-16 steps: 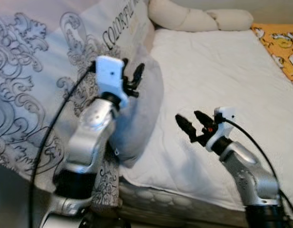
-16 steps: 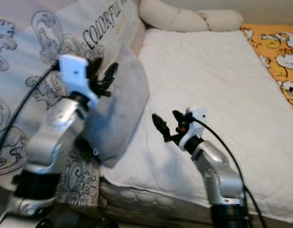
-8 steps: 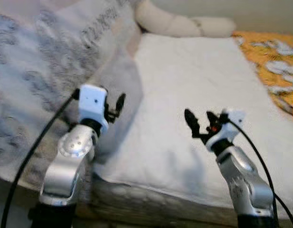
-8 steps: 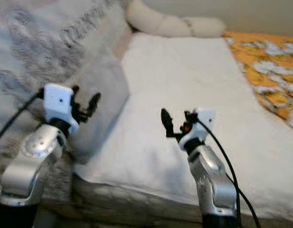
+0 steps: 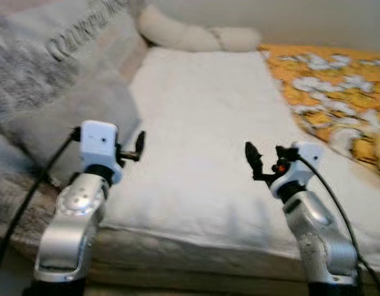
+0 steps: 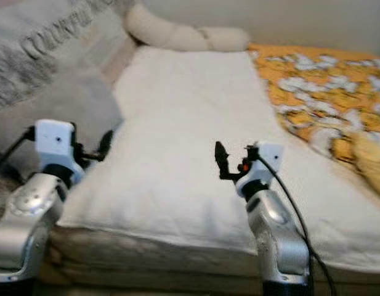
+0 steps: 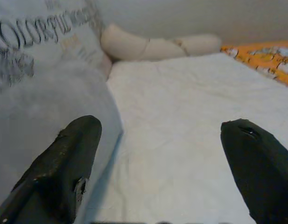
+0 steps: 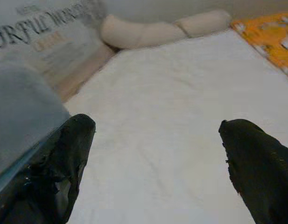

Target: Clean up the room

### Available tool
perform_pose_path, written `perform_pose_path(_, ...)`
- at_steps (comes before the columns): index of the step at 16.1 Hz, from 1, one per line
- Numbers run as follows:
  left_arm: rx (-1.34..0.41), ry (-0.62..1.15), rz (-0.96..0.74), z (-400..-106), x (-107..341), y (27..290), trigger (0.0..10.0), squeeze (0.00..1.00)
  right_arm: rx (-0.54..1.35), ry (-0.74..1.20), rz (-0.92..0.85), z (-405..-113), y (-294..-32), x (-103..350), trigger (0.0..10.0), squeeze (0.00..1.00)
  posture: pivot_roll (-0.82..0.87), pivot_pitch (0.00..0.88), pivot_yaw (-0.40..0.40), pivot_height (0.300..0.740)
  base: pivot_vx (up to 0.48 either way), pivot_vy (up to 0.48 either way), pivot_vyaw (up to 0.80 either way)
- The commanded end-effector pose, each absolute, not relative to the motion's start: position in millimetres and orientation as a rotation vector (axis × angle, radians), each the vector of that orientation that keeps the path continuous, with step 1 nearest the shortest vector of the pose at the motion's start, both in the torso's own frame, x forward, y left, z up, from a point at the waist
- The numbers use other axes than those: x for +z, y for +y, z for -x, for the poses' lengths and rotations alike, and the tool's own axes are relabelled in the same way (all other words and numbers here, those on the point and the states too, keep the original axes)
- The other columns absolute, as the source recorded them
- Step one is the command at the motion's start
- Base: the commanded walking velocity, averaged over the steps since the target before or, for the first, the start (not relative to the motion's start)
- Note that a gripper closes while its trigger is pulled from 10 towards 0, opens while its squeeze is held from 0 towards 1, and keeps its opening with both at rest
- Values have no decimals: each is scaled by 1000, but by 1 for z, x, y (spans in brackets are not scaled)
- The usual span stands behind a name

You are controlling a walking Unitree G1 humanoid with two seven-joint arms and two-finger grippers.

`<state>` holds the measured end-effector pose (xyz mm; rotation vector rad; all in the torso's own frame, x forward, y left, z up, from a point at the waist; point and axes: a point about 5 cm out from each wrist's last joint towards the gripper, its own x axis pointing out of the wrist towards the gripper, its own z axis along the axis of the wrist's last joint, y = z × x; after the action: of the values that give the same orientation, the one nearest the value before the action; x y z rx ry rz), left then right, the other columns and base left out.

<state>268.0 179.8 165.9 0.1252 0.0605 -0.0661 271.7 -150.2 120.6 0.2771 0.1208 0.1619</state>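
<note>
**Both grippers empty over bed, pillow at left edge**

Head views slightly blurred. White quilted mattress pad (image 5: 202, 123) covers the bed. Plain grey pillow (image 5: 66, 117) lies on the robot's left side of it, leaning against a larger grey patterned cushion with dark lettering (image 7: 36, 32). Long cream bolster pillow (image 5: 196, 37) lies across the head of the bed. Orange blanket with white pattern (image 5: 325, 92) covers the right side, crumpled near its lower edge.

Left gripper (image 7: 167, 158) is raised above the near left corner of the mattress, just beside the grey pillow, fingers (image 7: 64, 163) spread wide, nothing between them. Right gripper (image 8: 158, 163) is held over the near middle of the white pad, fingers (image 8: 64, 158) also wide apart, holding nothing. Both point toward the head of the bed.
</note>
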Motion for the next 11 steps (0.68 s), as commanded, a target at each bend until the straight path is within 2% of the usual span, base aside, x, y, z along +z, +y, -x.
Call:
perform_pose_path(1, -60, 61, -112, -269, 167, 179, 10000, 522, 155, 110, -245, -275, -150, 125, 10000, 0, -47, 0, 2, 740, 0, -480, 0)
perform_pose_path(6, -51, 148, -111, -264, 141, 176, 10000, 533, 102, 210, -159, -277, -152, 111, 10000, 0, -47, 0, -7, 740, 0, -480, 0)
perform_pose_path(11, -74, 183, -116, -263, 133, 167, 10000, 557, 134, 200, -131, -276, -149, 113, 10000, 0, -78, 0, -11, 740, 0, -480, 0)
